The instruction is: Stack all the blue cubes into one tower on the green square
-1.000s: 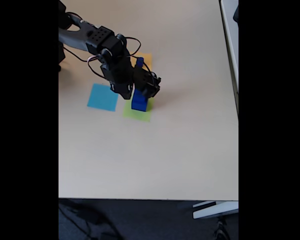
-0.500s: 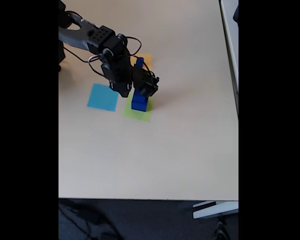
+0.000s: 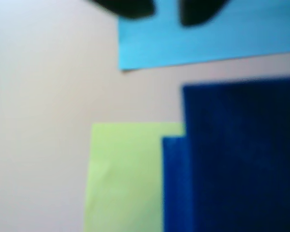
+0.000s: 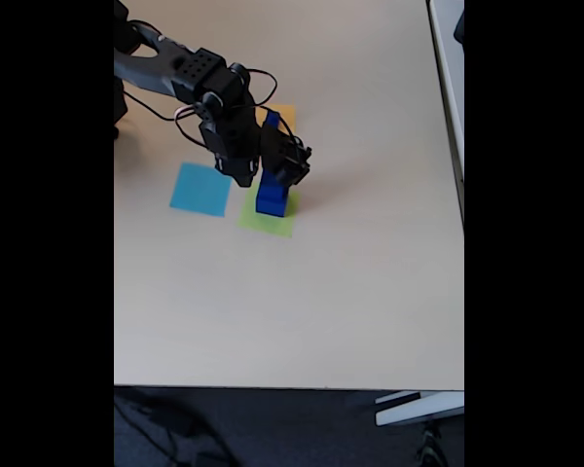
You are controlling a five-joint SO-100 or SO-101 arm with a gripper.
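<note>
Wrist view: blue cubes point(image 3: 241, 159) stacked at 4 o'clock, overlapping the green square point(image 3: 123, 179); light-blue square point(image 3: 208, 41) at 12. Dark jaw tips at the top edge — apart, nothing between them.

Fixed view: gripper point(image 4: 263, 170) at the tower's upper part; grip state there, cannot tell. Judgement: cubes rigid, light, smooth — take by opposite flat faces, mid-height.
</note>
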